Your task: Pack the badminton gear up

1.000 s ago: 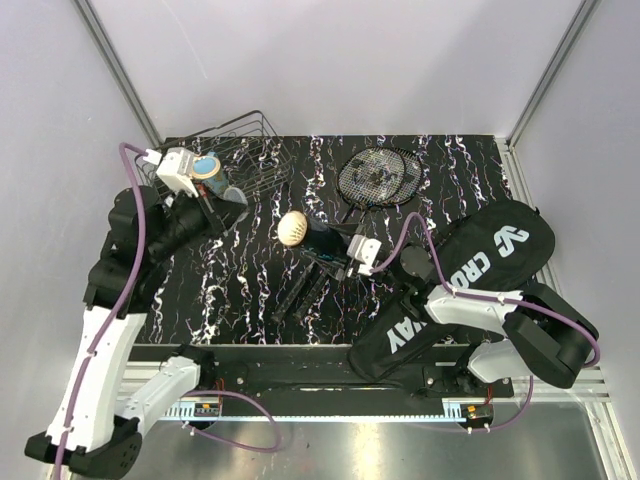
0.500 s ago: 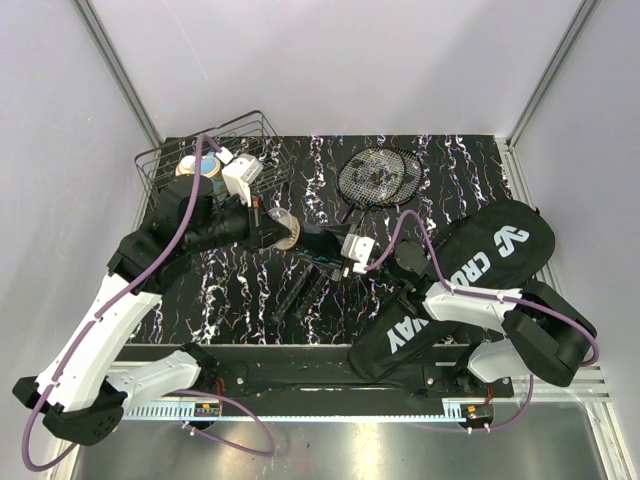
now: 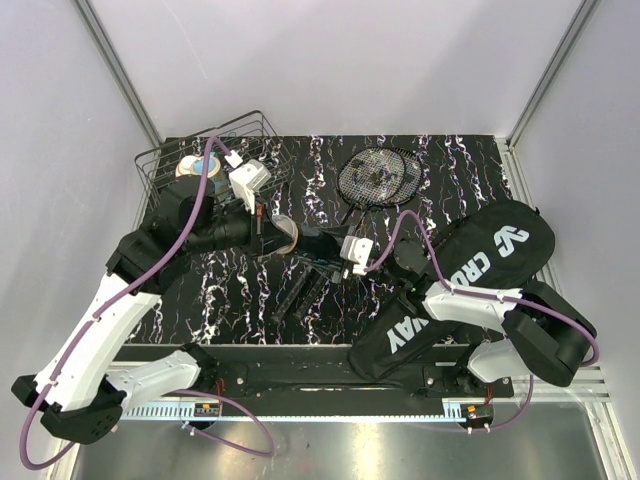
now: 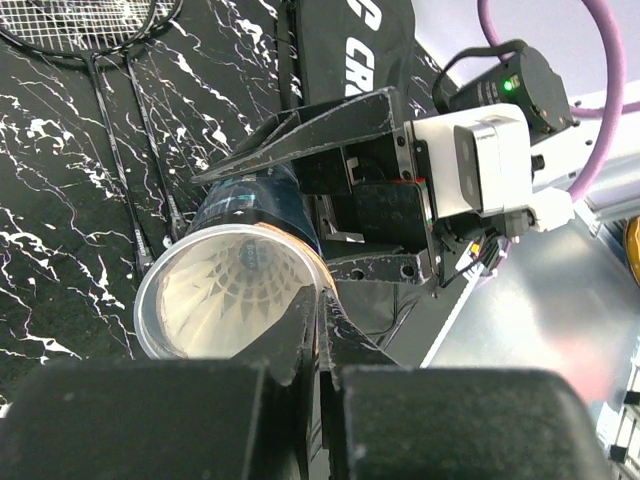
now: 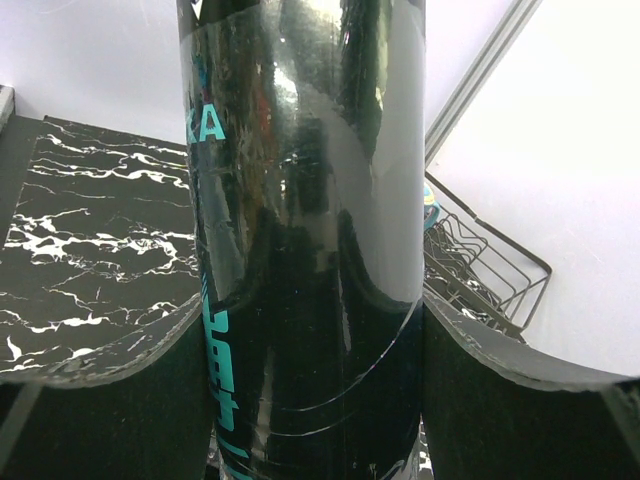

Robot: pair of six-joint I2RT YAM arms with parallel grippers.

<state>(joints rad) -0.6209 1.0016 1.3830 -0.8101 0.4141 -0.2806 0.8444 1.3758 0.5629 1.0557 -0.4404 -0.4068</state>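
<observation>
Swung over from the basket (image 3: 152,170), the left gripper (image 4: 318,335), pinched together, touches the tube (image 4: 250,200) mouth; the right gripper (image 5: 310,345) clamps that tube.

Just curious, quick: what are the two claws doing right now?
Left gripper: shut, holding the tube's clear lid.
Right gripper: closed around the long black tube.

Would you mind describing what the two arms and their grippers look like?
Both arms, left arm and right arm, have white link shells with rounded black joint housings. A purple cable runs along each. The left gripper and right gripper have black fingers behind white camera blocks; a green light glows on the right wrist.
</observation>
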